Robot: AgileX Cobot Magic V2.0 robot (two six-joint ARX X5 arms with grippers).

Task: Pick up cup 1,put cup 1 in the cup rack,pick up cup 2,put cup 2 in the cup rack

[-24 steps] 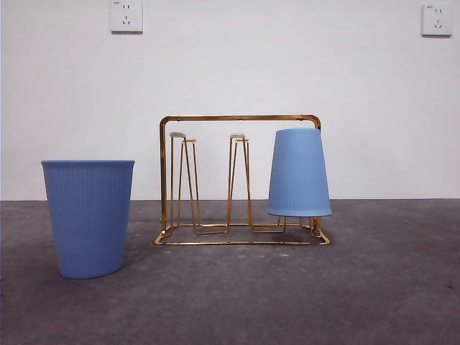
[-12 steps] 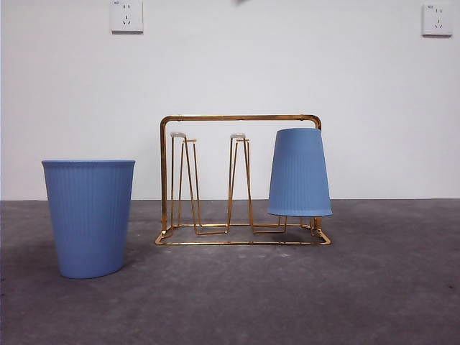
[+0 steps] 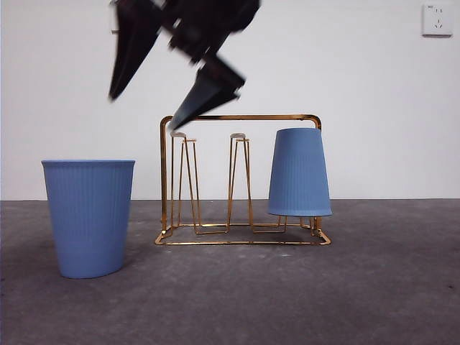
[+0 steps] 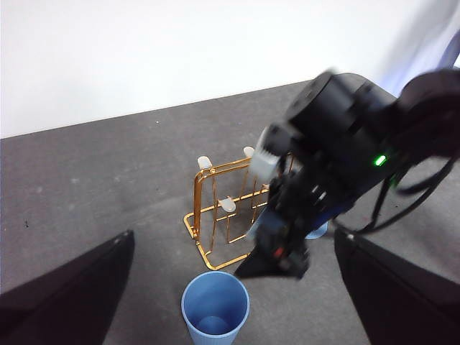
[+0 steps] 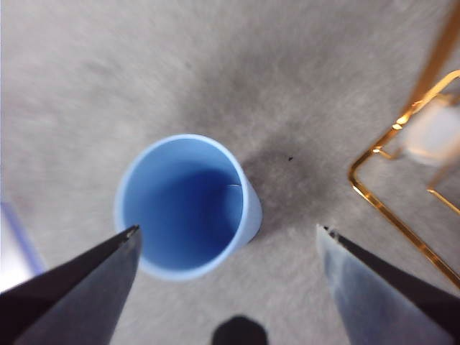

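I see my right end effector [image 3: 144, 108] spread wide and empty, above the upright blue cup [image 3: 88, 215] on the tabletop [image 3: 287, 295] beside the cup rack [image 3: 241, 180]. The other cup [image 3: 299, 172] sits inverted on the rack. My left end effector [image 4: 230, 287] is released, high above the rack.

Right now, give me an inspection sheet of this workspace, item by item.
Surface: dark grey table, bare in front.
Upright cup: blue cup stands open end up on the table, apart from the rack.
Cup rack: gold wire cup rack stands upright; two pale-tipped prongs are free.
Racked cup: a second blue cup hangs upside down over a prong at one end.
Clutter: nothing seen.
Right gripper: open, empty, above the upright cup.
Left gripper: open, empty, high and back from the things.
Cables: black cables run off the right arm.
Surroundings: white wall, one socket showing.
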